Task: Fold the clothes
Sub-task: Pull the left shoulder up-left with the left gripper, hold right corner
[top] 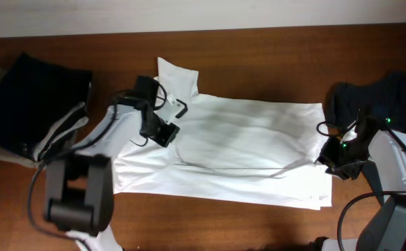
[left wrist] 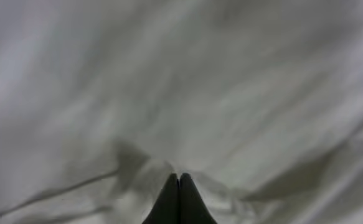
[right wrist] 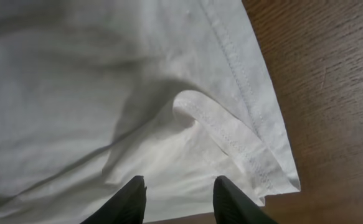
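A white shirt (top: 251, 146) lies spread flat across the middle of the brown table (top: 258, 49), with a sleeve or collar sticking up at the back left. My left gripper (top: 166, 134) sits on the shirt's left part. In the left wrist view its fingers (left wrist: 179, 177) are shut, and shirt fabric (left wrist: 200, 81) puckers at their tips. My right gripper (top: 331, 162) is at the shirt's right edge. In the right wrist view it (right wrist: 180, 186) is open just above the shirt (right wrist: 75, 81), beside a curled-over hem (right wrist: 231, 134).
A stack of dark clothes (top: 28, 97) lies at the far left of the table. Another dark garment (top: 384, 94) lies at the back right, behind the right arm. Bare wood (right wrist: 330, 93) shows to the right of the shirt's hem.
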You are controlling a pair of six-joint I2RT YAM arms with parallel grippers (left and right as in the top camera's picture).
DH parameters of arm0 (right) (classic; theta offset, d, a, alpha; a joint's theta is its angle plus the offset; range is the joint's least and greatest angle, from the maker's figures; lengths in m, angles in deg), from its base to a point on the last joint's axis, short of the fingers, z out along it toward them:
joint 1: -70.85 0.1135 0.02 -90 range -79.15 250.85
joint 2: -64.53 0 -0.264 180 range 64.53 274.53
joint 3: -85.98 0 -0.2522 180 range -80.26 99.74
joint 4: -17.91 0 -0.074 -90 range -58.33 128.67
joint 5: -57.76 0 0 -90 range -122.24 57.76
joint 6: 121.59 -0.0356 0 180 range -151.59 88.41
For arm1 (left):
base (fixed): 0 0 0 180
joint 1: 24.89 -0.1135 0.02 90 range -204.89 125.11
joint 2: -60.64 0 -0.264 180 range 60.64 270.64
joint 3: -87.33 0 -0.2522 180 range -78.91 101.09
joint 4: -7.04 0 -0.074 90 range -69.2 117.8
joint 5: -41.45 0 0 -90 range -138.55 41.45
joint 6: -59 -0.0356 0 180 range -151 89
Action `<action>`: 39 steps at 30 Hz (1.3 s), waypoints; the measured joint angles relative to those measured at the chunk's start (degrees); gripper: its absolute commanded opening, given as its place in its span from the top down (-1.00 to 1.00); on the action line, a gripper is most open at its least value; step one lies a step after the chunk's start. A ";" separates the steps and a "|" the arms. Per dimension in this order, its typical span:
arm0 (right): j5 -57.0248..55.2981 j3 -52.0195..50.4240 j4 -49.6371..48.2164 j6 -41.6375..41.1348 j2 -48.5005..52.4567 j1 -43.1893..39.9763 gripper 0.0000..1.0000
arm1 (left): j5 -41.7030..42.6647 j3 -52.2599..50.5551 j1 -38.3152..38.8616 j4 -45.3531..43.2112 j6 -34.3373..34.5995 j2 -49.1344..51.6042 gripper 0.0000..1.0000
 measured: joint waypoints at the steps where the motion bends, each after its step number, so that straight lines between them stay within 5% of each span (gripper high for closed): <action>1: 0.02 0.00 0.00 0.02 0.00 0.00 0.18 | -0.59 -0.02 0.24 -0.07 -0.02 1.55 0.98; 3: 0.02 0.00 -0.02 0.04 0.00 0.00 0.18 | -1.53 -0.31 0.33 -0.85 0.00 3.32 0.97; 5: 0.02 0.00 -0.24 0.04 0.00 0.00 0.17 | -1.70 -0.31 0.33 -3.63 -0.02 3.32 0.57; 10: 0.02 0.00 -0.20 0.04 0.00 0.00 0.17 | -4.96 6.88 0.15 2.60 2.10 3.37 0.02; 13: 0.02 0.00 -0.04 0.07 0.00 0.00 0.17 | -9.88 15.50 -0.79 6.69 4.02 3.32 -0.11; 20: 0.02 0.00 -0.09 0.07 0.00 0.00 0.15 | -16.02 15.96 -9.84 11.37 6.10 5.95 -0.07; 26: 0.02 0.00 -0.20 0.24 0.00 0.00 0.14 | -12.61 15.65 -12.07 9.18 5.46 12.70 0.85; 28: 0.02 0.00 -0.20 0.22 0.00 0.00 0.15 | -12.24 15.65 -12.00 9.46 5.31 12.76 0.99; 36: 0.02 0.00 -0.20 0.42 0.00 0.00 0.14 | -12.13 21.57 -12.00 20.11 5.18 13.75 0.99; 39: 0.02 0.00 -0.20 0.42 0.00 0.00 0.14 | -13.35 25.29 -12.00 22.36 5.18 13.75 0.74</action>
